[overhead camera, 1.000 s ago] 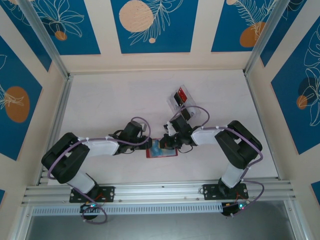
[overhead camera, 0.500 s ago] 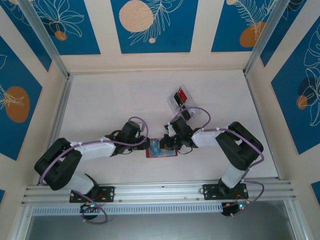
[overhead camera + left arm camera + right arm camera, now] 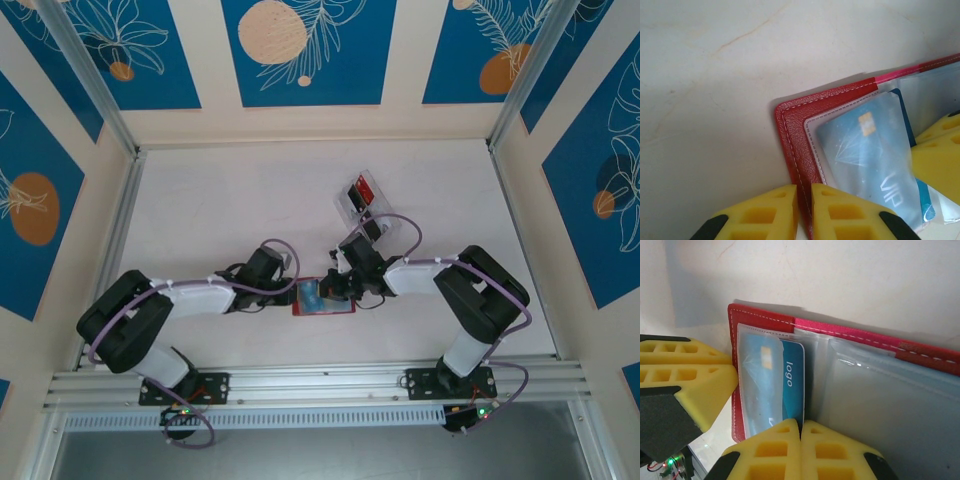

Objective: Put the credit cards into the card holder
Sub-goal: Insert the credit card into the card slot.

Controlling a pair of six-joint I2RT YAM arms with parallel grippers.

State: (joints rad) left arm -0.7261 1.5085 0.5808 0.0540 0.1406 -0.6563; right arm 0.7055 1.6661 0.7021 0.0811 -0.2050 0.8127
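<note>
Red card holder pinched in left claw; right claw shut by teal card; tray beyond.

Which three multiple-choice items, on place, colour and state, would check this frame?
1. Where is the teal card? A tucked in a clear sleeve of the card holder; B loose beside the holder; C under the holder.
2. The card holder's cover is: A black; B red; C green.
3. The card holder is: A folded shut; B standing upright; C lying open.
Answers: A, clear plastic overlaps the card inside the red cover; B, a stitched red edge shows in both wrist views; C, its sleeves are spread out on the table.
</note>
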